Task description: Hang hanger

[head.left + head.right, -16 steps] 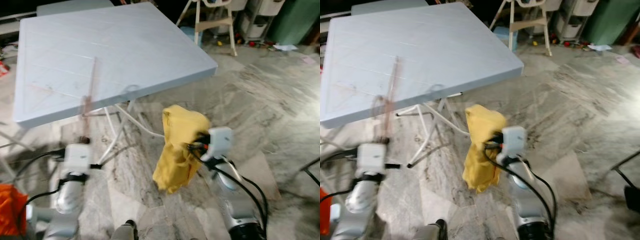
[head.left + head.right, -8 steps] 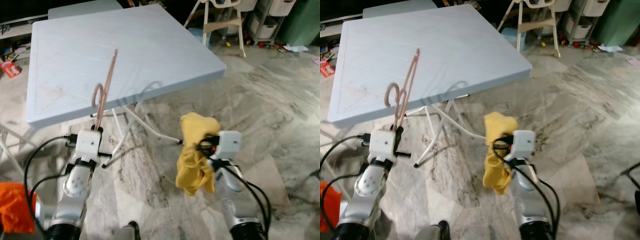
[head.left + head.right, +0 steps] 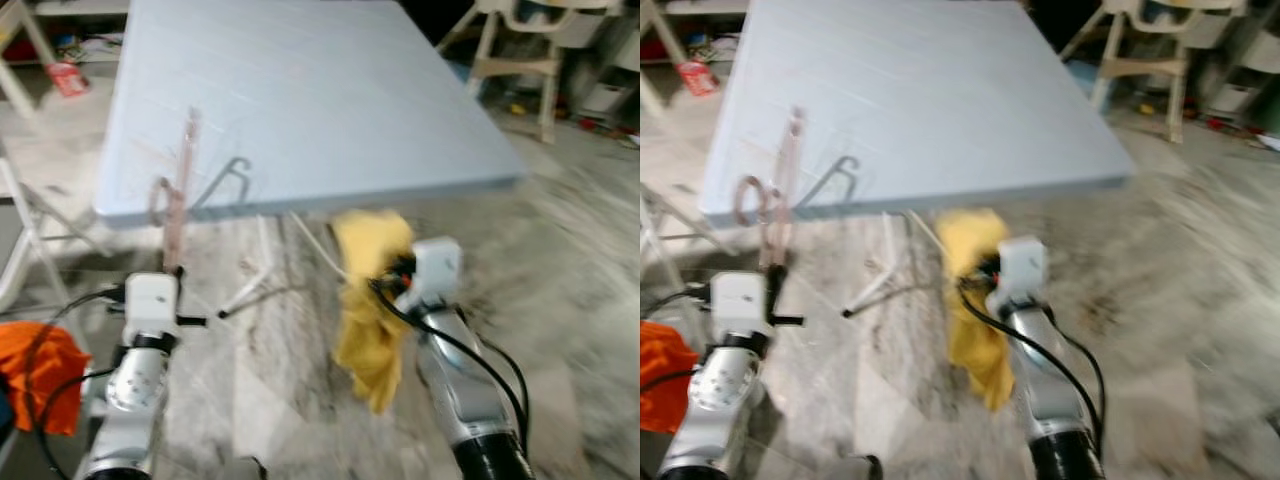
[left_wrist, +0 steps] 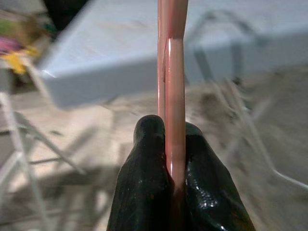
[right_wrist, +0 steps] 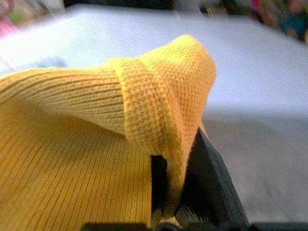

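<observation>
Left gripper (image 4: 175, 180): fingers clamped on pink hanger (image 3: 178, 190), held upright before the light-blue folding table (image 3: 300, 90).
Right gripper (image 5: 180, 192): pinching yellow knit garment (image 3: 370, 300), which hangs above the marble floor (image 3: 570, 300).

2 head cams look down at table (image 3: 300, 90); wrist cams close-up.

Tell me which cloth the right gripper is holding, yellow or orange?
The yellow knitted cloth, pinched in the right gripper; the orange cloth lies apart, low by the left arm.

Hanger (image 3: 178, 190) left of garment (image 3: 370, 300)
</observation>
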You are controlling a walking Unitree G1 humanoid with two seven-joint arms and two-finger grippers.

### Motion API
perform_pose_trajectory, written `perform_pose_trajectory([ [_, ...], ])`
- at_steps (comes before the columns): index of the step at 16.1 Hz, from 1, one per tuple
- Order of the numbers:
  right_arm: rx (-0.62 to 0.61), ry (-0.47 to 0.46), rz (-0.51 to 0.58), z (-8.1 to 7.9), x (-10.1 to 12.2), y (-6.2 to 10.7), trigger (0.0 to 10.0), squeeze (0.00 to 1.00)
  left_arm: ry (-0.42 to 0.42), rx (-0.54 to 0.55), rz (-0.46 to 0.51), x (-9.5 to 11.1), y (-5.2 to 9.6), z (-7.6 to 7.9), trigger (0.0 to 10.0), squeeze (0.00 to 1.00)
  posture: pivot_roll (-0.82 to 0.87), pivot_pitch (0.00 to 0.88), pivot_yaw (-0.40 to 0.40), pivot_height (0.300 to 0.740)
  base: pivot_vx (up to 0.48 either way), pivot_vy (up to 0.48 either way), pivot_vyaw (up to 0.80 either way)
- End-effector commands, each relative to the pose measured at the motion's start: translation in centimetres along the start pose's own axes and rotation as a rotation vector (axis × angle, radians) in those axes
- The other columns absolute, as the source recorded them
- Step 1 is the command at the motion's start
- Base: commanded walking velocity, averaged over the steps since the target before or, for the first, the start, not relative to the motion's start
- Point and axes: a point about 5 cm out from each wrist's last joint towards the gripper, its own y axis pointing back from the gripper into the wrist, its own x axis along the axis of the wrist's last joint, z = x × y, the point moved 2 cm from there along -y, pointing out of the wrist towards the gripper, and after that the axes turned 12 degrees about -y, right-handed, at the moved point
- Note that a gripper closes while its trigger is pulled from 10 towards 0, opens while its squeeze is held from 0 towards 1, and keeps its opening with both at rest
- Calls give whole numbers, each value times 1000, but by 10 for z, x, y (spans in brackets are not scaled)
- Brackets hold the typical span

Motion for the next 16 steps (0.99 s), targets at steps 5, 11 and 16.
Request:
perform_pose_trajectory([
  [5, -38, -4, 30, 12, 14, -4, 10000, 0, 17, 2, 25, 11, -1, 4, 10000, 0, 76, 116, -79, 740, 353, 0, 110],
  [11, -40, -7, 32, 11, 14, -4, 10000, 0, 11, -10, 37, 14, -3, 4, 10000, 0, 80, 110, -78, 740, 319, 0, 0],
  [16, -40, -7, 32, 11, 14, -4, 10000, 0, 11, -10, 37, 14, -3, 4, 10000, 0, 80, 110, -78, 740, 319, 0, 0],
])
